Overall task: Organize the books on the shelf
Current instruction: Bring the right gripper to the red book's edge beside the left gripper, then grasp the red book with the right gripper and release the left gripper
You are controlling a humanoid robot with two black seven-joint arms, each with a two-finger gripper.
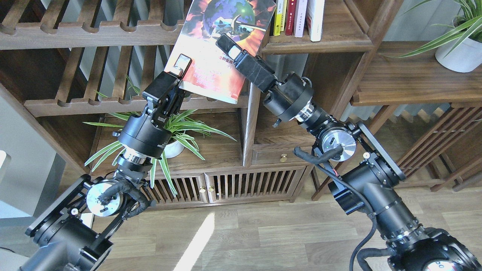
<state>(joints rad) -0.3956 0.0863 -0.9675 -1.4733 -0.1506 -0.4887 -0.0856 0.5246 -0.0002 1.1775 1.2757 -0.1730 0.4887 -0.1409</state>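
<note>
A red-orange book [218, 64] with a dark globe picture hangs tilted in front of the bookcase, its top edge cut off by the view. My left gripper [180, 71] is shut on its lower left corner. My right gripper [228, 44] is open at the cover's middle, one finger lying over the picture. Just right of the held book, the shelf [331, 42] carries upright books: a slim yellow one [278, 19], a red one [290, 19], a pale lilac-white one [300, 19] and a white one [315, 20].
Slatted racks [94, 30] with notched rails fill the left of the bookcase. A spider plant in a white pot [172, 148] stands under my left arm. An upright divider [250, 113] stands below the book. A potted plant [457, 54] sits on the side table [414, 82] at right.
</note>
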